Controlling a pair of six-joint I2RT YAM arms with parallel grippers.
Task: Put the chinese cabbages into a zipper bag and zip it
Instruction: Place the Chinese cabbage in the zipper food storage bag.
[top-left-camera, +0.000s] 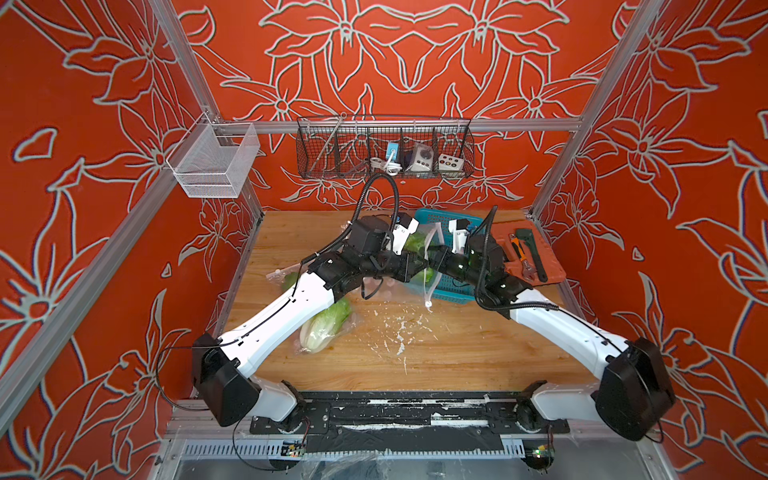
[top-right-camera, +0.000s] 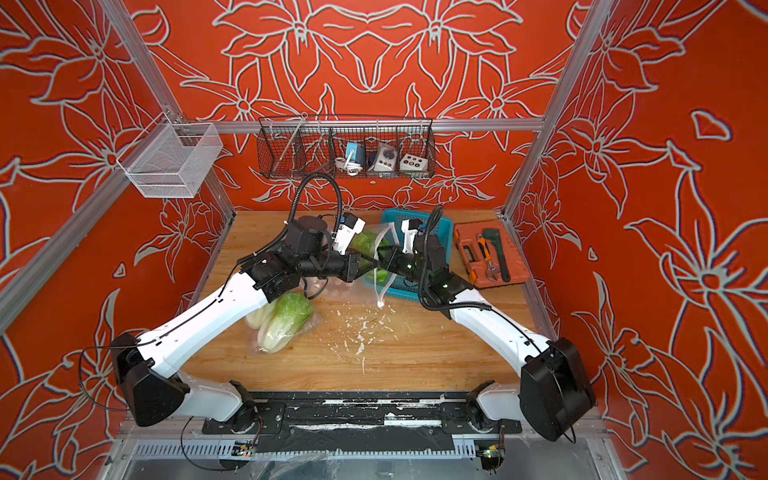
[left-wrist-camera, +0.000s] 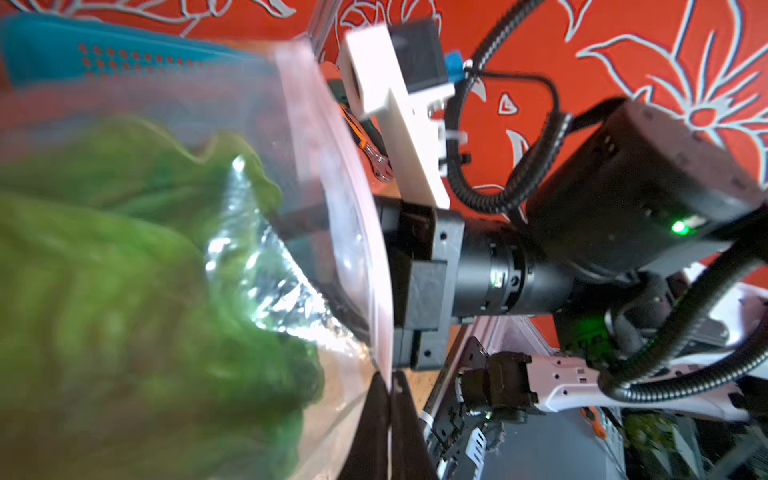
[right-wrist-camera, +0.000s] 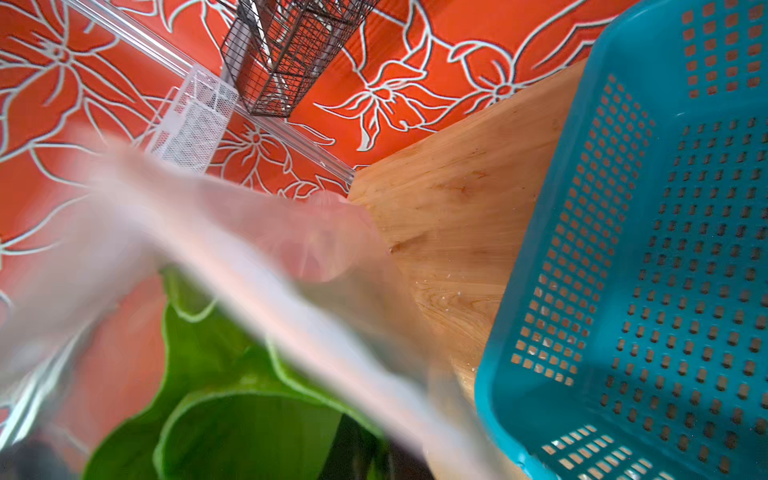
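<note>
**A:** Your left gripper (left-wrist-camera: 388, 388) and right gripper (top-left-camera: 434, 253) are both pinched tight on the zipper bag (left-wrist-camera: 332, 166) mid-frame, with one chinese cabbage (left-wrist-camera: 124, 291) inside. Any risk?

**B:** I'd guess that thin film slips and dumps it toward the teal basket (right-wrist-camera: 623, 249). Two chinese cabbages (top-right-camera: 286, 318) lie on the counter (top-left-camera: 415, 353), left of centre.

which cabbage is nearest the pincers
The leafy green cabbage inside the clear plastic bag gripped by left pincer and right pincer; other cabbages lie on the wooden table.

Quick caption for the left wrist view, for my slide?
Mid-bagging: left gripper and right gripper pinch the clear zipper bag, green chinese cabbage inside, teal basket behind.
</note>
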